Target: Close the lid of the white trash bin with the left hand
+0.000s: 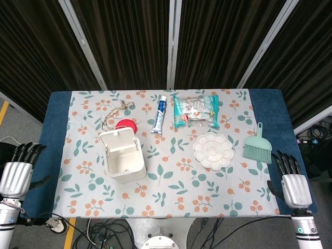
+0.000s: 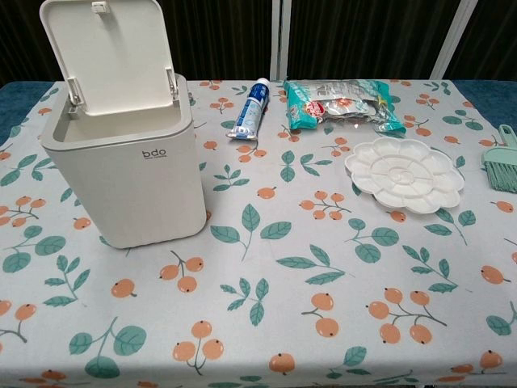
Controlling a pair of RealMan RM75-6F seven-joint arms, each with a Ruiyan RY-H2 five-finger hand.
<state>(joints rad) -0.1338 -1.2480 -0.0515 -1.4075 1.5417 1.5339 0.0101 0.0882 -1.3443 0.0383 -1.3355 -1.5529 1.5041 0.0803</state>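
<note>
The white trash bin (image 1: 124,162) (image 2: 129,174) stands on the left half of the floral tablecloth. Its lid (image 1: 118,139) (image 2: 111,50) is up, hinged at the far side and standing nearly upright. My left hand (image 1: 16,171) hangs off the table's left edge, well left of the bin, fingers extended and holding nothing. Beyond the right edge, my right hand (image 1: 290,181) is likewise empty with fingers extended. Neither hand shows in the chest view.
Behind the bin lie a red round object (image 1: 127,125) and a coiled cord (image 1: 115,111). A toothpaste tube (image 1: 159,115) (image 2: 250,108), a snack packet (image 1: 195,110) (image 2: 339,105), a white palette dish (image 1: 213,150) (image 2: 404,173) and a green hand brush (image 1: 258,147) (image 2: 502,164) sit to the right.
</note>
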